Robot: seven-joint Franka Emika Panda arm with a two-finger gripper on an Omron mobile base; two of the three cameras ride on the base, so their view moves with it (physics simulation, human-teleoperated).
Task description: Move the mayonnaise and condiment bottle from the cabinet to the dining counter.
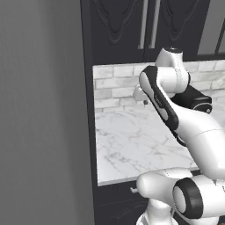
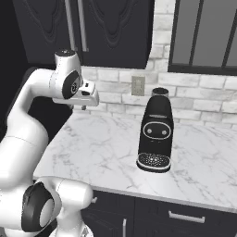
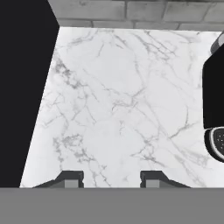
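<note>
The black cabinet [image 1: 118, 26] hangs above the worktop with both panelled doors shut, its metal bar handles [image 1: 148, 24] side by side. From the right base view the same cabinet [image 2: 111, 32] is just above my hand. My gripper [image 2: 84, 107] points down over the back left of the marble worktop. In the hand view the gripper [image 3: 111, 178] is open, its two fingertips [image 3: 71, 178] apart with bare marble between them. The mayonnaise, the condiment bottle and the dining counter are out of view.
A black coffee machine [image 2: 156, 134] stands on the marble worktop [image 2: 102, 152], to the right of my hand; its edge [image 3: 214, 96] appears in the hand view. A brick backsplash [image 2: 115, 85] with an outlet [image 2: 138, 85] runs behind. A tall black panel [image 1: 88, 110] bounds the left. Black drawers [image 2: 185, 215] sit below.
</note>
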